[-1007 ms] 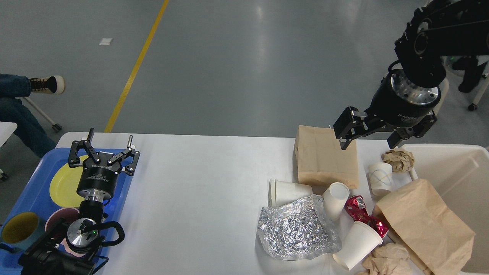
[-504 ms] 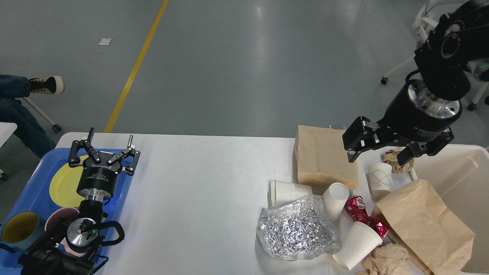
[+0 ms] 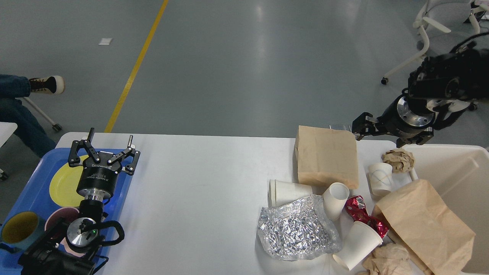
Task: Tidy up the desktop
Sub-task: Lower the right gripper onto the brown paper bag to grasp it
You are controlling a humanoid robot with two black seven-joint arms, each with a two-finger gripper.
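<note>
The desktop (image 3: pixel 198 183) is a wide white tabletop. Litter covers its right part: a flat brown paper bag (image 3: pixel 326 156), several white paper cups (image 3: pixel 288 191), crumpled foil (image 3: pixel 298 231), a red wrapper (image 3: pixel 363 215) and a brown paper ball (image 3: pixel 399 159). My right gripper (image 3: pixel 382 135) hangs open and empty at the far right edge, just behind the flat bag and the paper ball. My left gripper (image 3: pixel 109 139) stands open and empty over the blue tray (image 3: pixel 30 191) at the left.
A cream bin (image 3: pixel 458 168) sits at the right edge, with a large brown bag (image 3: pixel 428 225) leaning over its rim. The tray holds a yellow plate (image 3: pixel 65 185), a teal cup (image 3: pixel 19 229) and a pink bowl (image 3: pixel 57 221). A person's leg shows at far left.
My right arm has swung right and back, from over the flat bag's corner to the table's far right edge, staying open. The left arm and the litter have not moved.
</note>
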